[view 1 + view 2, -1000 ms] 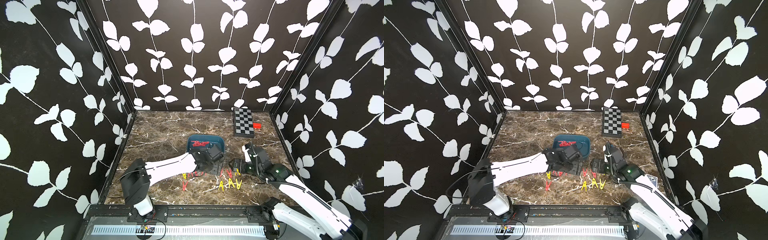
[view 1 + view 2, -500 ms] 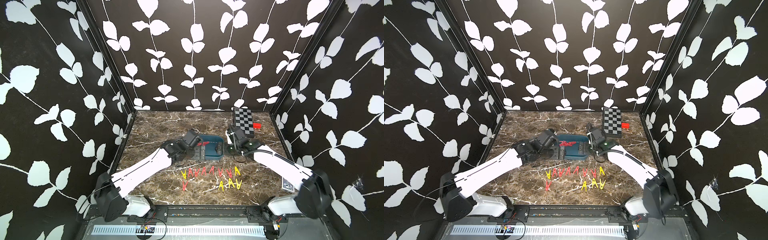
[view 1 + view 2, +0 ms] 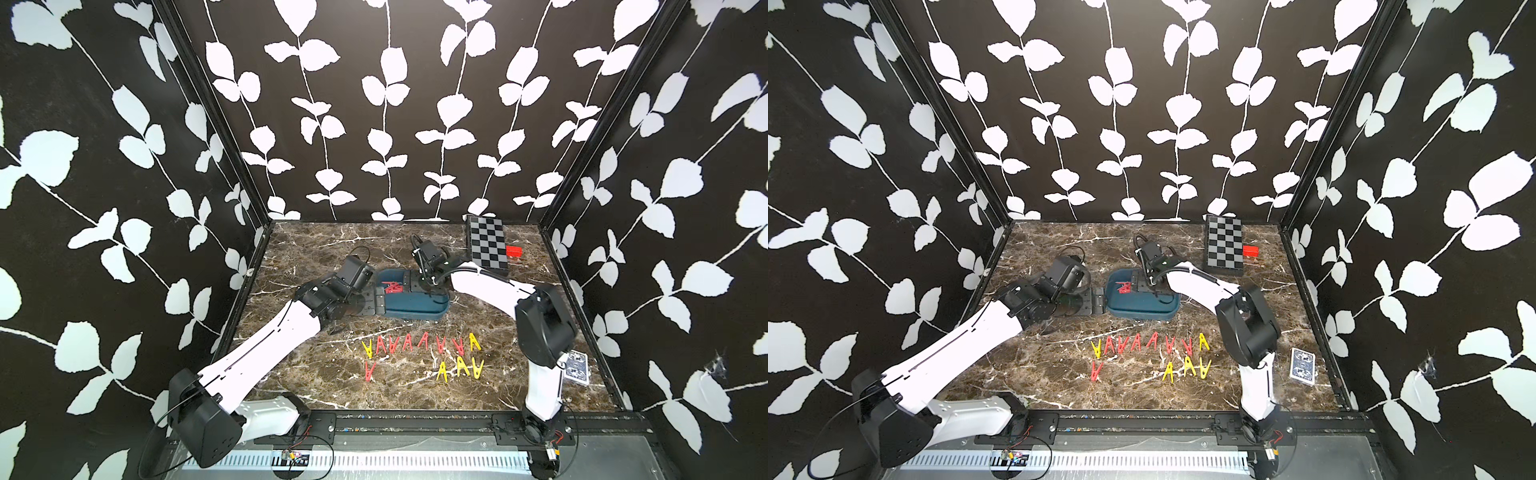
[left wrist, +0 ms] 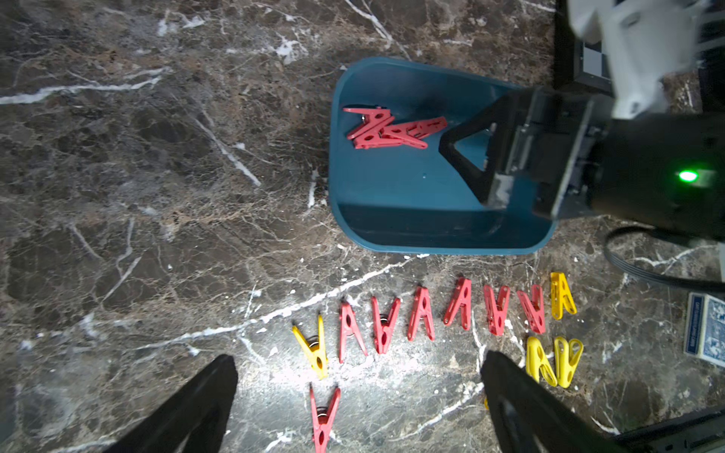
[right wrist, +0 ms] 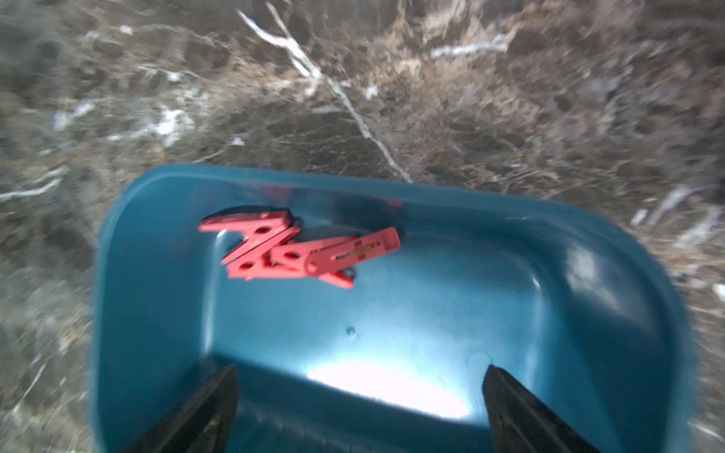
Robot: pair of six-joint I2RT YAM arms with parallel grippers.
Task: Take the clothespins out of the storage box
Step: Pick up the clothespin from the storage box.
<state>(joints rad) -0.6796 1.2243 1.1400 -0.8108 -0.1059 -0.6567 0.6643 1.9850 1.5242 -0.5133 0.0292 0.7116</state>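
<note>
Looking into the storage box [image 5: 392, 333], we find a small red tangle of clothespins [image 5: 298, 251] toward its left end. There are three or four; they overlap too much for us to split them. The right gripper [image 5: 361, 368] hangs over the box, jaws spread wide with nothing between them, lined up, we judge, to come down on that cluster. The left gripper [image 4: 357, 355] sits just beside the box's left end over the table [image 3: 316, 249], equally wide and empty, probably staying clear so the arms don't meet. In front of the box we count twelve more laid out: a row of eight, six red between two yellow, then one red and three yellow nearer the front. At the back stand one checkerboard box [image 3: 487, 245] and one red block [image 3: 514, 251] beside it. One pack of cards [image 3: 1302, 365] lies front right.
</note>
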